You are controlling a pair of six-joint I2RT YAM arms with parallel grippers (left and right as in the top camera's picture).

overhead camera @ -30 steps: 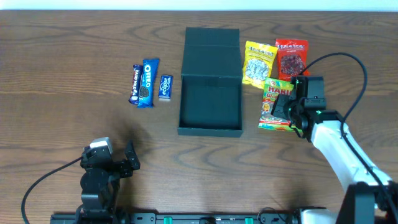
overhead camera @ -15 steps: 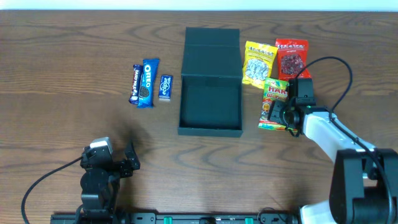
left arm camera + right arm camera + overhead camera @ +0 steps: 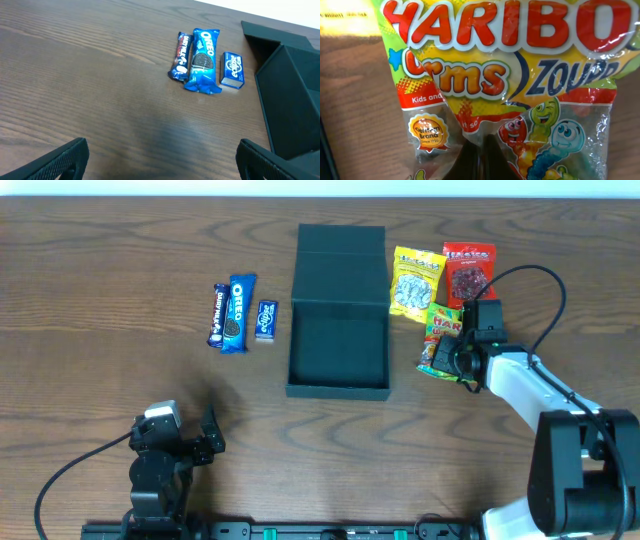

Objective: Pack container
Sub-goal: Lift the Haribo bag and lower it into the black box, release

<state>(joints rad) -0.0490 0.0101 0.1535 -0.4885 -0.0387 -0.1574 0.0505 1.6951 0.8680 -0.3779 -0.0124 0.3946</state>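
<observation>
The dark green-black container (image 3: 338,352) stands open at mid-table, its flat lid (image 3: 342,260) lying back on the far side. It also shows at the right of the left wrist view (image 3: 295,95). My right gripper (image 3: 462,360) is shut on a fold of the Haribo gummy bag (image 3: 441,335), just right of the container. In the right wrist view the bag (image 3: 510,75) fills the frame and the gripper (image 3: 484,152) pinches its plastic. My left gripper (image 3: 205,442) is open and empty over bare wood near the front left, and it shows in its wrist view (image 3: 161,150).
A yellow snack packet (image 3: 417,280) and a red one (image 3: 468,272) lie behind the Haribo bag. Left of the container lie an Oreo pack (image 3: 237,312), a dark blue bar (image 3: 218,315) and a small blue packet (image 3: 266,319); they also show in the left wrist view (image 3: 202,59).
My right gripper has moved onto the Haribo bag and closed on it; the bag has shifted and tilted slightly. The left arm has not moved.
</observation>
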